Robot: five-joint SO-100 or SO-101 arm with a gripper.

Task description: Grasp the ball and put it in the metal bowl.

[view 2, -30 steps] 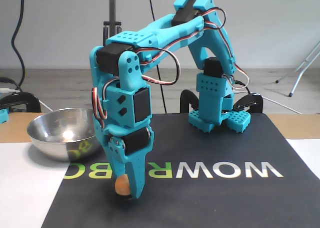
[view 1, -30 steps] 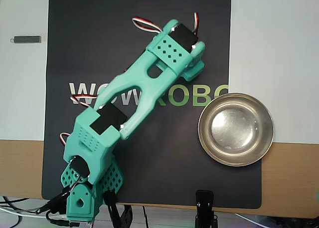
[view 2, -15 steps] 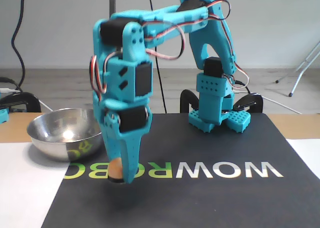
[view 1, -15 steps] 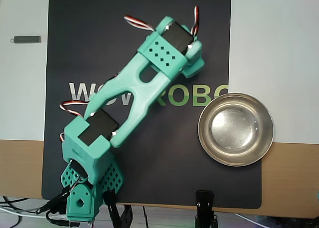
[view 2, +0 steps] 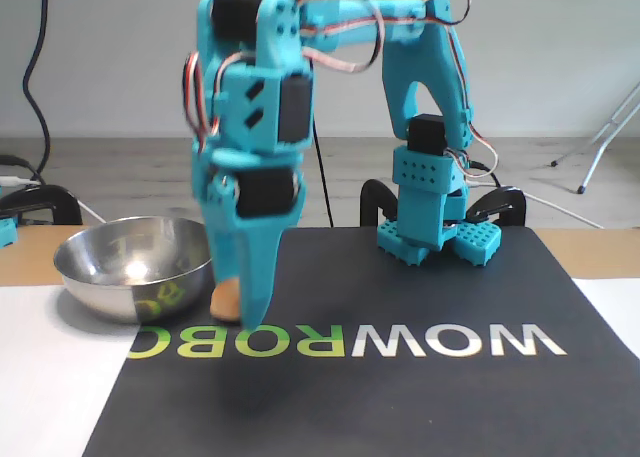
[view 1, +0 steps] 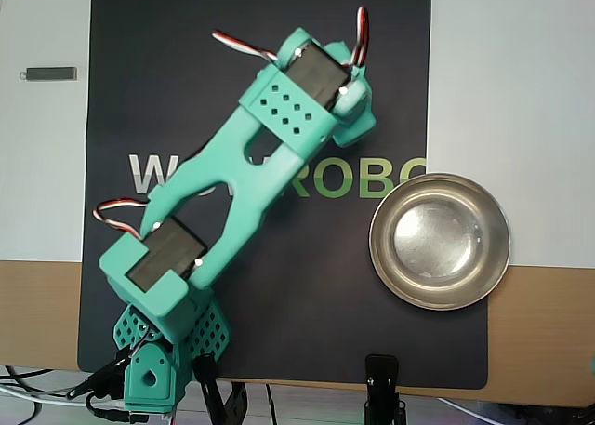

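Ball (view 2: 224, 299), round with no long axis to point, sits pinched between the closed fingers of the gripper (view 2: 238, 312), raised off the mat (view 2: 420, 397) just beside the bowl (view 2: 120, 267).

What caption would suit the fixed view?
Gripper holding the ball above the mat, beside the bowl.

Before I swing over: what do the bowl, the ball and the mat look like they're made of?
The metal bowl: polished steel by its mirror-like reflections. The ball, held in the gripper: smooth matte peach-orange, perhaps plastic; can't tell. The mat: dark, matte, printed lettering, probably fabric or rubber.
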